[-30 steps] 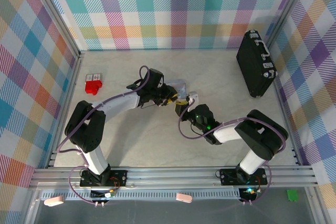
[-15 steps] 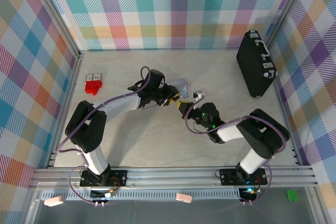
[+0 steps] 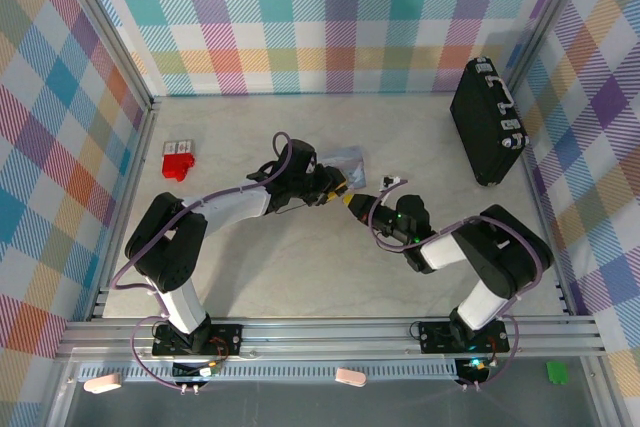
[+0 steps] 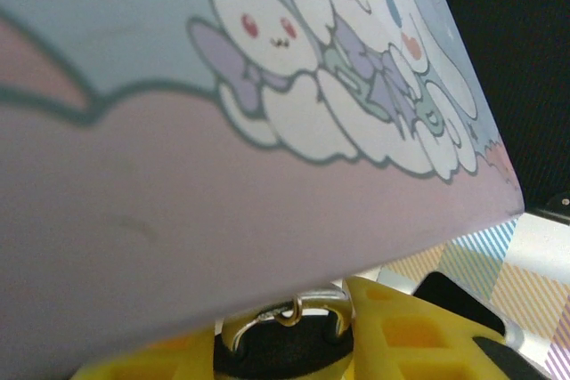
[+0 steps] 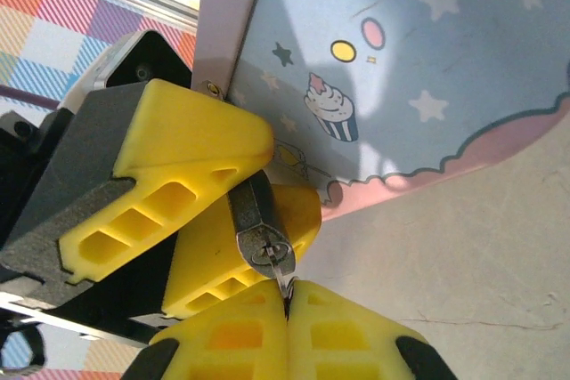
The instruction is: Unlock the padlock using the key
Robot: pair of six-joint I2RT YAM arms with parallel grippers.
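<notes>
Mid-table, on the near side of the tin, the padlock sits clamped between the yellow fingers of the left gripper. The right gripper is pinched tight on the key, whose blade is in the keyway. We reckon the trick now is a clean twist about the key's own axis, no sideways pull, with the left arm holding firm so the lock can't spin along. Lock itself: tiny, black body, round silvery keyway face, thin silvery shackle tucked under the tin's edge. We can't tell if it's popped.
</notes>
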